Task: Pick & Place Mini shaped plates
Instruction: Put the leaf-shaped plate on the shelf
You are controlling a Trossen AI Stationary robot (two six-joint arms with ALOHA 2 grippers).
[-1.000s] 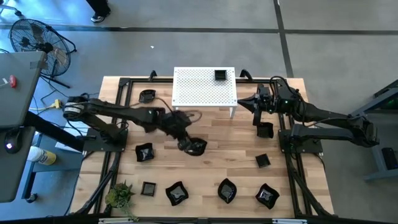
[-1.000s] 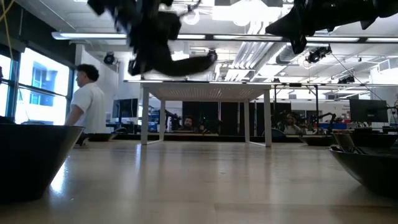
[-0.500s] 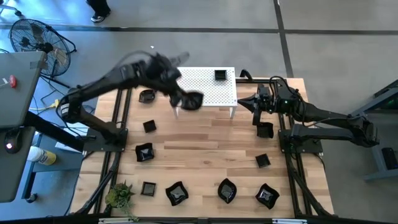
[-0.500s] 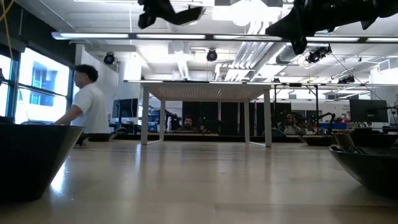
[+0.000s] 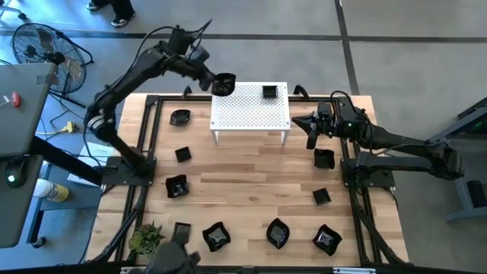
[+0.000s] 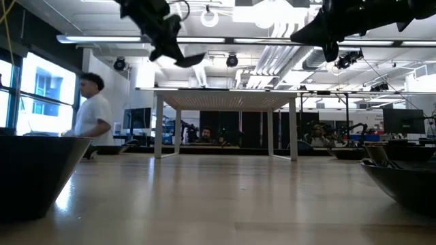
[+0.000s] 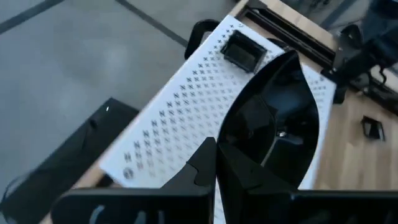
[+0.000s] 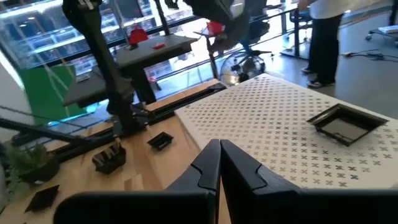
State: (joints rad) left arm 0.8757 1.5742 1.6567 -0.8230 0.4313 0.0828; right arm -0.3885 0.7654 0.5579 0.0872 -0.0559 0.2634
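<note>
I'm gripping a rounded mini plate (image 5: 224, 82) by its rim in my left gripper (image 5: 215, 84), fingers clamped tight, hovering above the white rack (image 5: 251, 114)'s far left corner. I'm wanting a slow, level descent onto bare rack, well apart from the square plate (image 5: 269, 92). My right gripper (image 5: 310, 126) is waiting beside the rack, pinched shut on nothing.

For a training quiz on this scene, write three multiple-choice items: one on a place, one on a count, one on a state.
1. Where is the plate in the left claw? A) over a corner of the white rack B) under the rack C) flat on its middle
2. Plates lying on the rack? A) none B) one C) three
3. The right claw is: A) wide open B) shut on a plate C) shut, empty
Answers: 1 A, it hangs above the corner; 2 B, one square plate; 3 C, closed with nothing in it.
</note>
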